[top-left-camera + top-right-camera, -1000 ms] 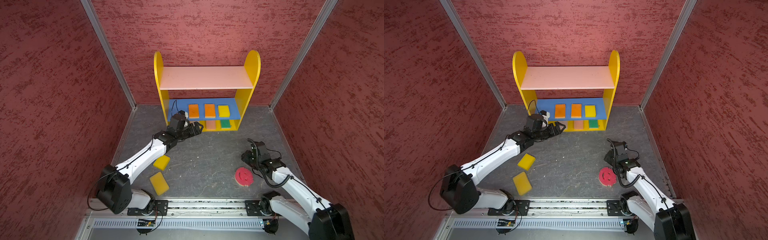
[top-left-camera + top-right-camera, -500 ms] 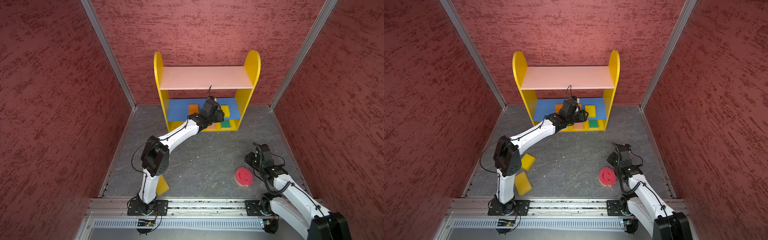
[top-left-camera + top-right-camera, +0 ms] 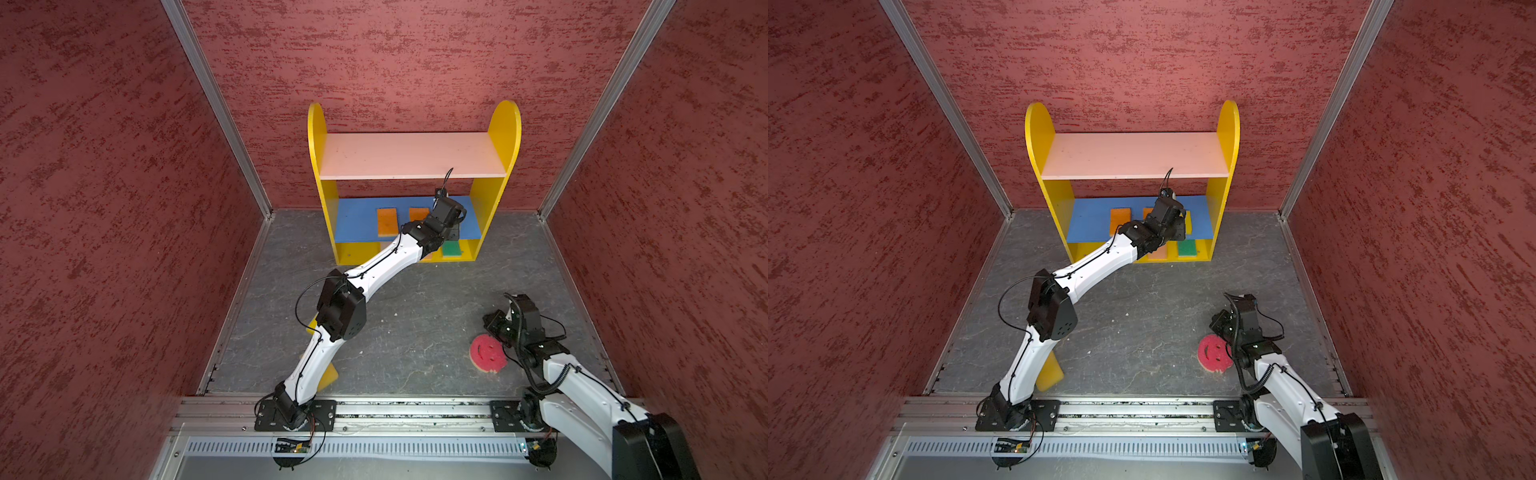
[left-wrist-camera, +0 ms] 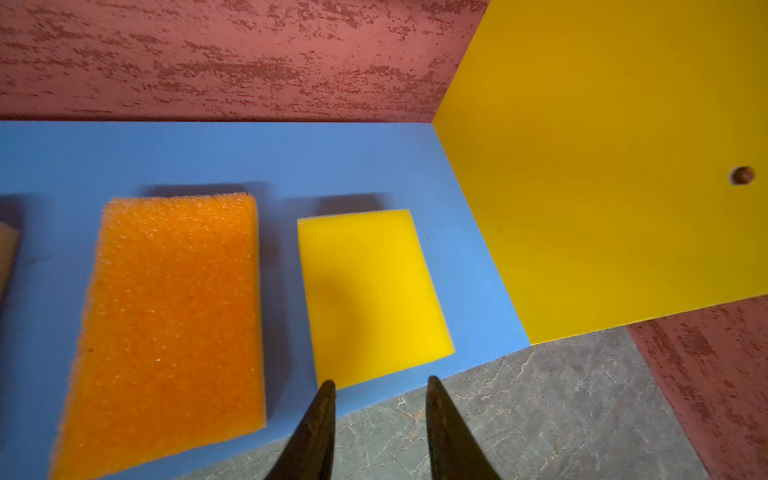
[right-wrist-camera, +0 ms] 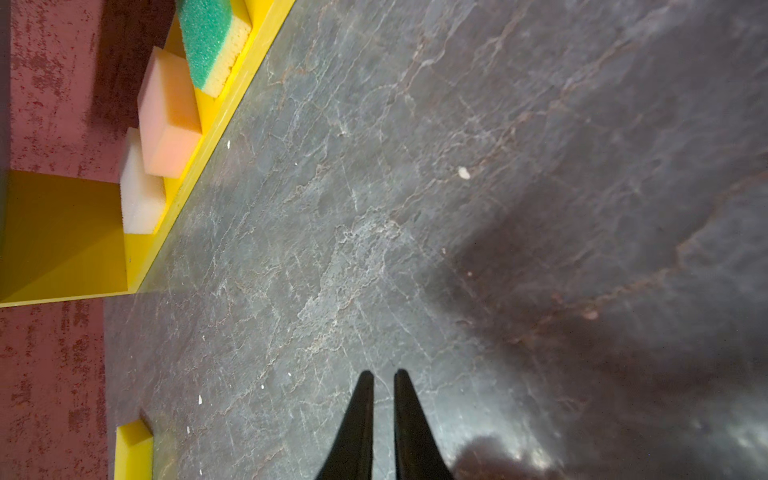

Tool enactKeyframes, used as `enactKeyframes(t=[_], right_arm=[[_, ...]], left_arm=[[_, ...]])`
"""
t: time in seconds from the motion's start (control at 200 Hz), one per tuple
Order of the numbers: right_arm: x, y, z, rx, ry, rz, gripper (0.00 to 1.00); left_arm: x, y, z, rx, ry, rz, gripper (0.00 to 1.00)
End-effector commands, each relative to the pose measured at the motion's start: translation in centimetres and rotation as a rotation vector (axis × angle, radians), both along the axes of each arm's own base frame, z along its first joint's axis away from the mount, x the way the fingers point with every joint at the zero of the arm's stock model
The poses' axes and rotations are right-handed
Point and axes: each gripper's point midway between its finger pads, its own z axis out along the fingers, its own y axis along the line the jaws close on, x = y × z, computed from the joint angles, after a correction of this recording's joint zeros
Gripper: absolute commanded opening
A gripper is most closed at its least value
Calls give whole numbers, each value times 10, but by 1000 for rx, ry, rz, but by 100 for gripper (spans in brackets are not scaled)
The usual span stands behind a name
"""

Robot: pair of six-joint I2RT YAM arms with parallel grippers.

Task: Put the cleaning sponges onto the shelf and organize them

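Foam: pink smiley sponge [image 3: 488, 353], near right, likely light, squashy; pinch rim. Right gripper [image 5: 383, 372] nearly closed, empty; left gripper [image 4: 381, 380] half-spread, empty.

Both top views are bright and evenly lit from overhead; the shelf [image 3: 415, 156] shades its lower boards. In the left wrist view the orange sponge [image 4: 166, 324] and yellow sponge [image 4: 370, 291] are crisp, casting soft shadows toward the shelf's back. In the right wrist view the floor [image 5: 457, 208] away from the shelf is dim, shadowed, with pale glare.
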Motion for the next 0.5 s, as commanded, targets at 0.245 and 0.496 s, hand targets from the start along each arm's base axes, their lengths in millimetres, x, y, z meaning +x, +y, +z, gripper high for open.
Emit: enactKeyframes(t=[0.245,0.496], right_arm=[[5,0,2,32,-31,-4,13],[3,-3,7,41,-46,-17,13]], left_arm=[[11,10,-10,23,7,57,49],[16,1,-25,-26,46,26,49]])
